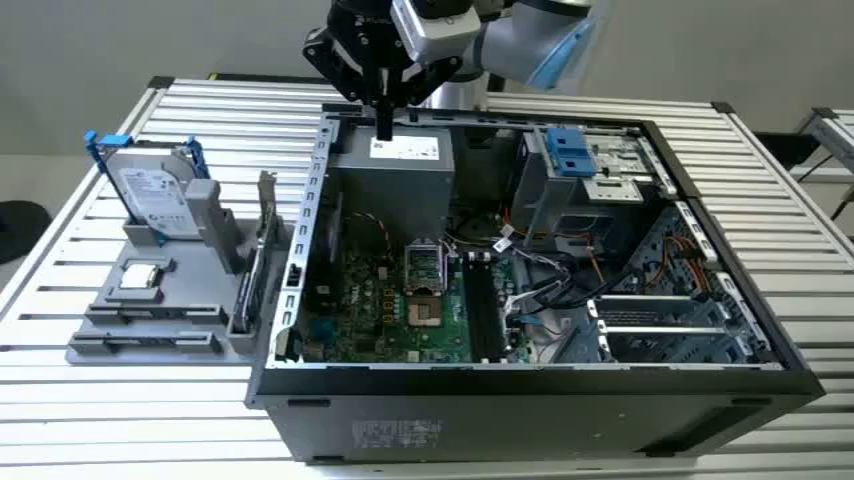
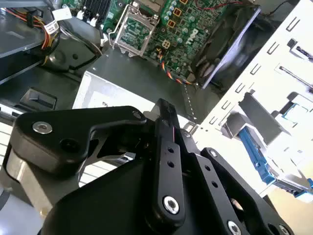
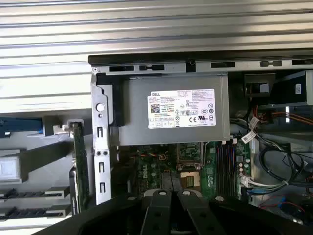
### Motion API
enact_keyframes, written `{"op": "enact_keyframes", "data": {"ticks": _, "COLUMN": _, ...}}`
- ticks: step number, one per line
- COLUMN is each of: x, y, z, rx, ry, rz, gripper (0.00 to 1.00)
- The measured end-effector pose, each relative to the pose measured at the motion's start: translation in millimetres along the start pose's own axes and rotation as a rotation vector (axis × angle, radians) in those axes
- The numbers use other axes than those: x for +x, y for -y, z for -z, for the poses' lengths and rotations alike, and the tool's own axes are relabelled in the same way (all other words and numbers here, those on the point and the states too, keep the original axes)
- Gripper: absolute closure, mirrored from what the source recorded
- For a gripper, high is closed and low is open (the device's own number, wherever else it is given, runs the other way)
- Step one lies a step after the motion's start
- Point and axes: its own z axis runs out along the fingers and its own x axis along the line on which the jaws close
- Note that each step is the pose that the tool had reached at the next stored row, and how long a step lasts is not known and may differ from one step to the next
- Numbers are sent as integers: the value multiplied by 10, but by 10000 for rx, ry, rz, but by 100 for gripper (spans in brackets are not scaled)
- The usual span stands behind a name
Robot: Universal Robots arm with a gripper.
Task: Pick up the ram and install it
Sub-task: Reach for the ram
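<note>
- At the exterior view's far left, a silver hard drive (image 1: 150, 195) in a blue frame stood upright in a grey holder (image 1: 187, 300). Its white label carried print too fine to make out.
- Just outside the case's wall, a green expansion card with a metal bracket stood on its long edge in that holder, untouched and well apart from the claw.
- The open computer case (image 1: 534, 410) lay on its side, with a small printed sticker (image 1: 394, 432) on its near panel.
- At the far end inside sat the grey power supply (image 3: 171, 81). Its white label was crowded with small print, a code block and approval marks.
- The gripper (image 1: 384, 128) hung just above that power supply, clenched, finger against finger.
- Nearer lay the green motherboard (image 1: 387, 300), then bundled cables (image 1: 547, 295) and a blue drive latch (image 1: 567, 150) further right.
- Everything rested on a table (image 1: 80, 420) of ribbed silver slats. A second such table (image 1: 834, 130) stood at the right edge, and a pale floor (image 1: 34, 170) lay beyond the left one.
</note>
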Motion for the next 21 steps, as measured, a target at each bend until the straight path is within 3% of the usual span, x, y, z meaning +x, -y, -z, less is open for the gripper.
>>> {"op": "enact_keyframes", "data": {"ticks": 11, "x": 0, "y": 0, "z": 0, "rx": 0, "ry": 0, "rz": 0, "gripper": 100}}
{"op": "enact_keyframes", "data": {"ticks": 21, "x": 81, "y": 6, "z": 2, "rx": 1, "ry": 0, "rz": 0, "gripper": 100}}
